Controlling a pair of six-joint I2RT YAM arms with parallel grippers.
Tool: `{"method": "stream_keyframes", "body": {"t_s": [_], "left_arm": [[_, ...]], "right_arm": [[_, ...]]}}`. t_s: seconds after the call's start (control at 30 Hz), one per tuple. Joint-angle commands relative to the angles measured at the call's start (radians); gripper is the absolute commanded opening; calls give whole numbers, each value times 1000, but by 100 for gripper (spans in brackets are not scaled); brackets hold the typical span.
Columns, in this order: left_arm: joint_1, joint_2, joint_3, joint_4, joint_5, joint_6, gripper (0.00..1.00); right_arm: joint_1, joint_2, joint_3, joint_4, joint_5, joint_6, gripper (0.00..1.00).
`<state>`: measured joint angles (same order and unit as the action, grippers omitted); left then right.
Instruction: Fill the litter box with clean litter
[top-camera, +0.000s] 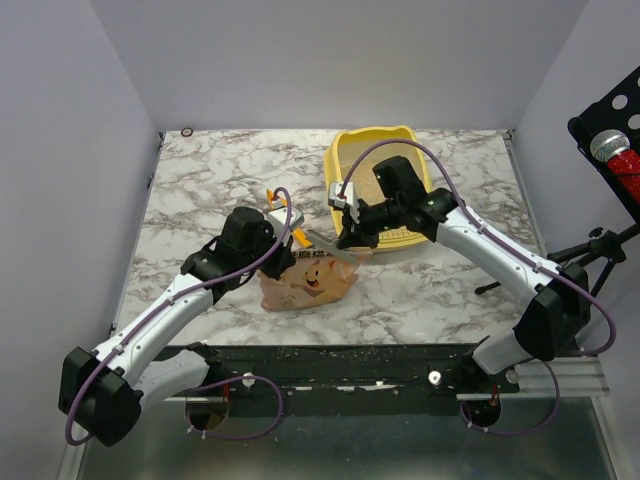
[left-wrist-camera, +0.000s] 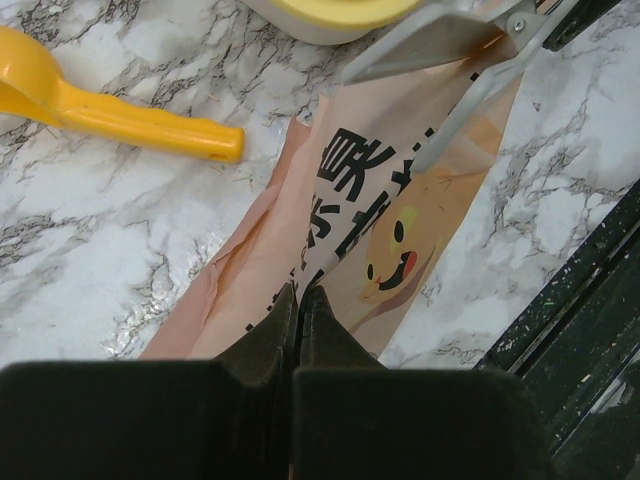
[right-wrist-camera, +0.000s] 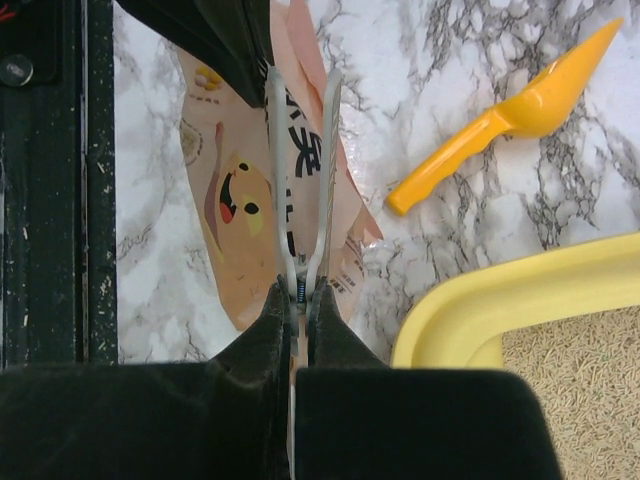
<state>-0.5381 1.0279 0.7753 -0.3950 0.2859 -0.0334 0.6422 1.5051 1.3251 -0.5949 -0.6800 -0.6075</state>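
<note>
The yellow litter box (top-camera: 345, 150) stands at the back right with beige clean litter (top-camera: 368, 162) in it; its rim (right-wrist-camera: 500, 300) and litter (right-wrist-camera: 580, 390) show in the right wrist view. My left gripper (left-wrist-camera: 298, 295) is shut on the pinkish-tan bag (left-wrist-camera: 380, 200), holding its edge upright above the table (top-camera: 310, 280). My right gripper (right-wrist-camera: 298, 295) is shut on the handles of grey scissors (right-wrist-camera: 300, 170). Their blades stand apart, one on each side of the bag's top edge (right-wrist-camera: 225, 230). In the top view the scissors (top-camera: 330, 243) point from the right gripper (top-camera: 350, 215) toward the left gripper (top-camera: 280, 228).
An orange scoop (top-camera: 272, 197) lies on the marble table behind the bag and left of the box; it also shows in the wrist views (left-wrist-camera: 120, 125) (right-wrist-camera: 500, 115). A black rail (top-camera: 340, 355) runs along the near edge. A microphone stand (top-camera: 615, 150) is at the right.
</note>
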Motion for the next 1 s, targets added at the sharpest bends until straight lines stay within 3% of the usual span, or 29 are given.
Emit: {"method": "stream_keyframes", "body": {"t_s": [0.0, 0.23, 0.5, 0.97], "left_arm": [[0, -51, 10, -11, -71, -14, 0], [0, -86, 12, -7, -88, -19, 0], [0, -107, 9, -7, -97, -20, 0], [0, -118, 7, -1, -99, -25, 0]], "right_arm": [[16, 30, 45, -127, 98, -44, 0], [43, 49, 103, -235, 212, -63, 0], [103, 79, 140, -284, 229, -90, 0], [171, 107, 97, -189, 243, -91, 0]]}}
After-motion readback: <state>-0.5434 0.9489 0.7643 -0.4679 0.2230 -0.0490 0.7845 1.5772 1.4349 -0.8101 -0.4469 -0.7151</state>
